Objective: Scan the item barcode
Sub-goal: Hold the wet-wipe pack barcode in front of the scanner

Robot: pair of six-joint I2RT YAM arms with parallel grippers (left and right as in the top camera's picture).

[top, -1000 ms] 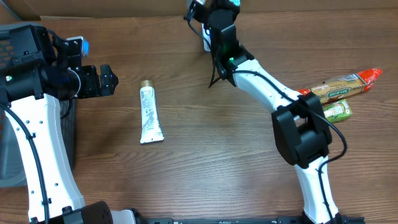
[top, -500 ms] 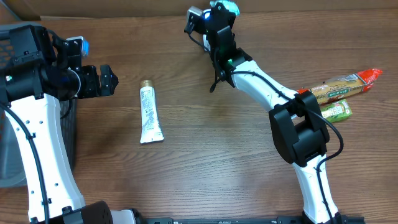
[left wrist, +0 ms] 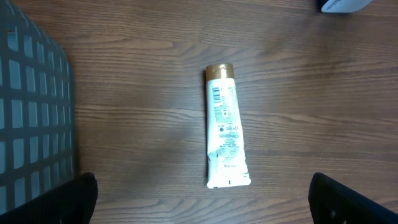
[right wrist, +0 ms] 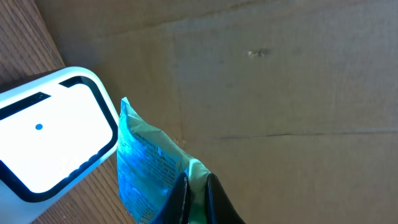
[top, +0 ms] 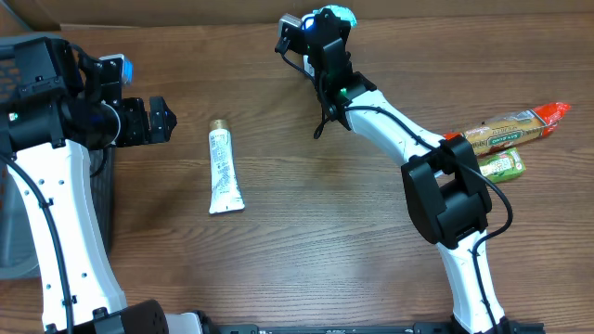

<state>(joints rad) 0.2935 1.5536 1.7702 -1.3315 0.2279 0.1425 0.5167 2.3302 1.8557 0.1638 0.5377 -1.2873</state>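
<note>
— What is found at the left edge?

— A grey mesh basket is seen there. Just beside it the left gripper is held with its fingers spread wide, and nothing is gripped between them.

— And further along?

— A white tube with a gold cap is laid flat on the wooden table, its cap pointed toward the far edge. It is kept apart from the left gripper.

— Where is the item to be scanned?

— At the far edge of the table, a white scanner marked with a blue dot is seen first. Just to its right, a teal packet is pinched at its lower edge between the closed fingers of the right gripper, with a cardboard wall behind it. Whether the scanner is touched by the packet cannot be told.

— And at the far right?

— A long cracker pack with a red end and a smaller green pack are laid side by side, well apart from the packet.
</note>
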